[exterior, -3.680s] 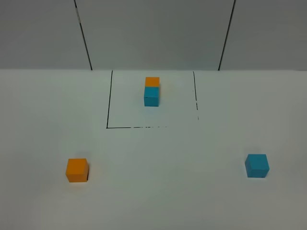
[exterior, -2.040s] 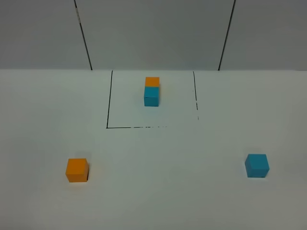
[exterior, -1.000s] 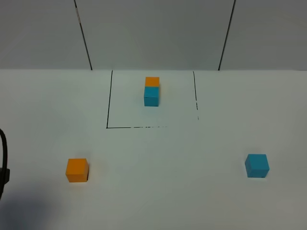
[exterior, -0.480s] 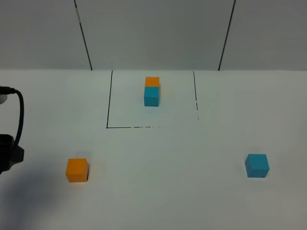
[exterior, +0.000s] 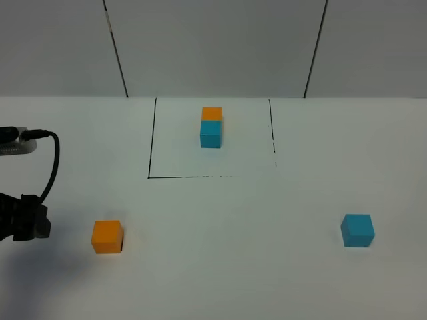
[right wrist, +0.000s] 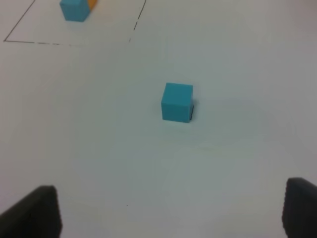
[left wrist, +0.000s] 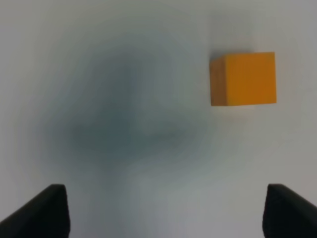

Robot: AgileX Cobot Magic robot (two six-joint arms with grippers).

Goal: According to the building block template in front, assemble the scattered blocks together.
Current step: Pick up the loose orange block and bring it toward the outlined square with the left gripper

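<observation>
Tabletop (exterior: pixel 233 273) white, black-lined square (exterior: pixel 180 177) drawn, grey panelled wall (exterior: pixel 213 47) behind — left claw (left wrist: pixel 166 213) and right claw (right wrist: pixel 168 213) wide

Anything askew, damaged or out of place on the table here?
Nothing serious. The template pair sits inside the black outline, whose near right corner is missing. The loose orange cube and loose blue cube lie flat, undamaged, far apart.

Orange block (exterior: pixel 107 236): open tabletop (exterior: pixel 233 220) is lying on every side; the left arm (exterior: pixel 23 223) is hanging near it.
Blue block (exterior: pixel 357 230): open tabletop is ringing it all round.
Middle: a broad bare stretch is lying between both blocks.
Far side: the template pair (exterior: pixel 211 127) is standing inside the lined square (exterior: pixel 152 147), well apart.
</observation>
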